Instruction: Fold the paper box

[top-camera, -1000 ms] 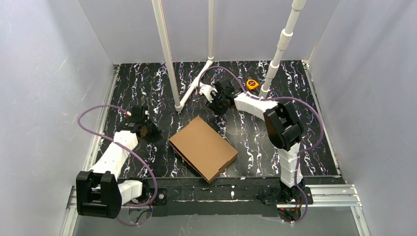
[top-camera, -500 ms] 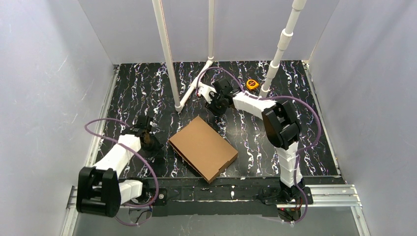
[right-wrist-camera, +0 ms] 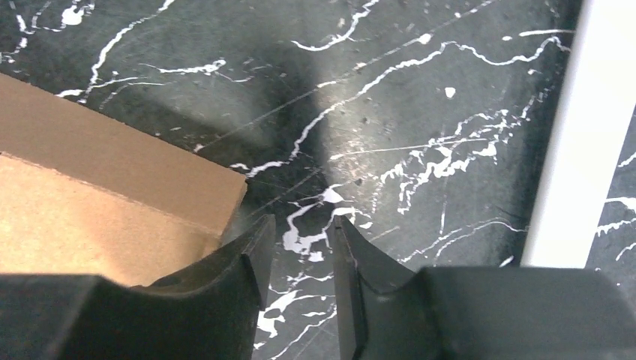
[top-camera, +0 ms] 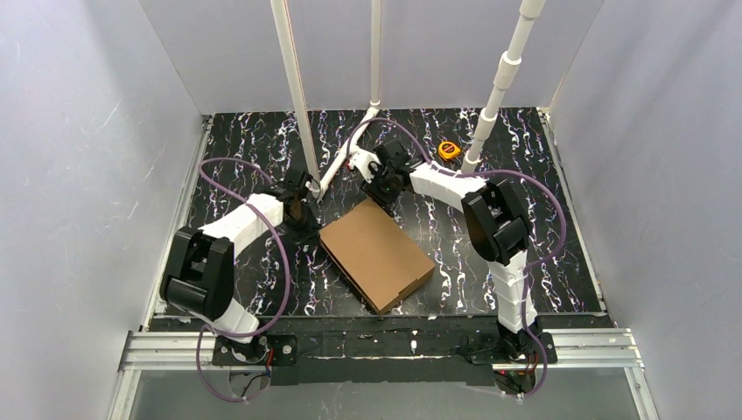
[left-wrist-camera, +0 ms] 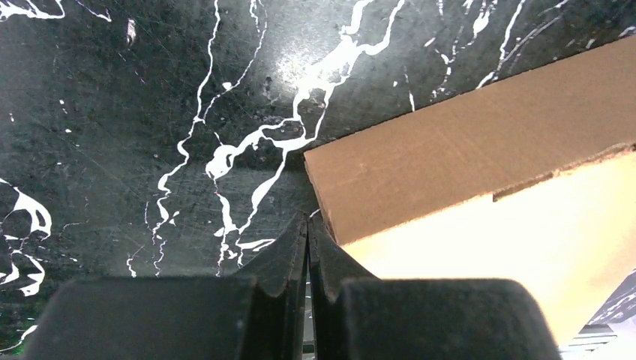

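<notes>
The paper box [top-camera: 376, 254] is a closed, flat brown cardboard mailer lying at an angle in the middle of the black marbled table. My left gripper [top-camera: 308, 220] sits low at the box's left corner. In the left wrist view its jaws [left-wrist-camera: 307, 219] are shut and empty, with the tips touching the box's corner [left-wrist-camera: 465, 157]. My right gripper [top-camera: 379, 194] is at the box's far corner. In the right wrist view its fingers [right-wrist-camera: 300, 229] stand a little apart with only table between them, and the box's corner [right-wrist-camera: 97, 195] lies just left of the left finger.
White PVC pipes stand at the back: one post [top-camera: 302, 114] near my left gripper, a slanted pipe [top-camera: 346, 157] close to my right gripper, also in the right wrist view [right-wrist-camera: 577, 135], and another post [top-camera: 494, 96]. An orange tape measure [top-camera: 449, 150] lies at the back right. Grey walls enclose the table.
My left arm swung from the table's left side to the box's left corner. The box slid a little to the right. My right gripper shifted slightly toward the box's far corner.
</notes>
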Controlling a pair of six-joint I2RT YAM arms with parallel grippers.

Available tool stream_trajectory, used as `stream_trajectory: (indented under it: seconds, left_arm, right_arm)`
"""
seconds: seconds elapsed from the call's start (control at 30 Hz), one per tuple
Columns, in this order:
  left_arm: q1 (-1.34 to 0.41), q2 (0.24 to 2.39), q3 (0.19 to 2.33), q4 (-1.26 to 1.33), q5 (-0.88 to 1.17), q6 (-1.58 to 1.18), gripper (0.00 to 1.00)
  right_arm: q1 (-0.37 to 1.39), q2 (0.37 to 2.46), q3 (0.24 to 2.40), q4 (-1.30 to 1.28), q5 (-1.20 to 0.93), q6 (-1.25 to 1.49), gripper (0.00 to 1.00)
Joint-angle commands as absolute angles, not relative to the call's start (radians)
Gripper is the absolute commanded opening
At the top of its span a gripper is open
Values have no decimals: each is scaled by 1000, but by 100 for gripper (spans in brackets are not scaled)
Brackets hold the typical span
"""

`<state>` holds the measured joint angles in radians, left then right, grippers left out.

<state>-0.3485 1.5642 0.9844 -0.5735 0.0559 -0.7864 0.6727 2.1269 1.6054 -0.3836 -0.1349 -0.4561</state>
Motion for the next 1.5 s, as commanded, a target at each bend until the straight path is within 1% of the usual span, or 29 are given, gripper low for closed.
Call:
stream_trajectory:
  seconds: [0.0, 0.03, 0.1, 0.13, 0.23, 0.3, 0.4, 0.47, 0.53, 0.57, 0.67, 0.7, 0.73, 0.87, 1.0, 1.17, 1.2, 1.37, 1.47]
  left_arm:
    - [-359, 1460, 1013, -607, -81, -760, 0]
    - [-351, 1425, 1004, -626, -110, -752, 6]
    - [-340, 1345, 967, -645, -141, -743, 23]
    - [-334, 1297, 938, -640, -139, -740, 29]
    - [-324, 1115, 820, -573, -58, -726, 47]
    - [-316, 1008, 729, -502, 69, -720, 60]
    - [-308, 853, 577, -371, 270, -735, 70]
    - [-311, 768, 486, -259, 397, -786, 73]
    - [-313, 713, 415, -149, 468, -850, 77]
    - [-315, 695, 392, -102, 485, -879, 79]
    - [-331, 675, 326, 6, 492, -972, 88]
    - [-338, 685, 312, 34, 485, -995, 94]
    - [-349, 697, 305, 42, 472, -1010, 98]
    - [-411, 779, 321, 45, 380, -1049, 98]
    - [-461, 893, 357, 41, 317, -1067, 95]
    - [-527, 1014, 405, 54, 263, -1091, 80]
    - [-537, 1033, 412, 59, 260, -1092, 75]
    - [-567, 1071, 425, 72, 231, -1106, 67]
    - [-571, 1089, 424, 79, 226, -1112, 57]
  right_arm:
    - [652, 2059, 1595, -366, -158, -464, 46]
    - [651, 2042, 1593, -370, -152, -480, 48]
    - [650, 2007, 1585, -372, -152, -501, 54]
    - [650, 1989, 1580, -375, -155, -514, 56]
    - [650, 1931, 1571, -408, -183, -556, 64]
    - [650, 1891, 1563, -455, -211, -602, 71]
    - [652, 1807, 1536, -513, -248, -631, 80]
    - [650, 1744, 1495, -555, -276, -640, 90]
    - [644, 1672, 1426, -555, -313, -632, 97]
    - [638, 1639, 1386, -545, -344, -617, 98]
    - [600, 1535, 1259, -511, -483, -557, 98]
    - [583, 1501, 1210, -478, -534, -525, 98]
    - [563, 1458, 1139, -441, -575, -501, 98]
    - [495, 1330, 923, -228, -634, -398, 98]
    - [446, 1291, 823, -112, -710, -305, 98]
    - [420, 1309, 736, 71, -749, -118, 98]
    - [420, 1311, 716, 109, -753, -80, 98]
    - [419, 1338, 656, 248, -719, 57, 99]
    - [419, 1362, 643, 275, -719, 87, 98]
